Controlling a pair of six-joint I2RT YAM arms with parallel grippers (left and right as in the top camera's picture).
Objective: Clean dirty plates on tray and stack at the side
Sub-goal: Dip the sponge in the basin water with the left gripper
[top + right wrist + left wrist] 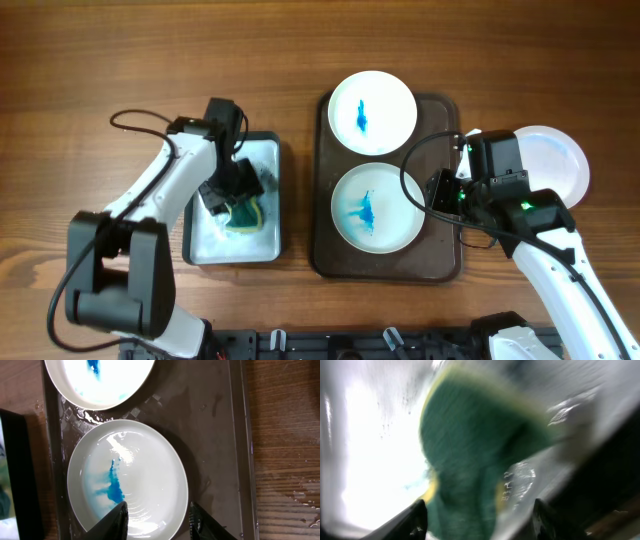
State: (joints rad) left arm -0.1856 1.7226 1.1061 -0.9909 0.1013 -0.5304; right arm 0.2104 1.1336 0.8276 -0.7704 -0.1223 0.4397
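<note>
Two smeared plates (378, 207) lie on the tray (440, 112), at its 12 and 6. A third plate (555, 160), seemingly clean, sits off-tray at 3, likely the stack spot. The left gripper (478, 517) is in the basin (215, 245) at 9, jaws apart astride the sponge (470, 445), probably not clamping it (blurry). The right gripper (159, 521), half open and empty, hangs over the 6 o'clock plate's rim, placed to steady it.
</note>
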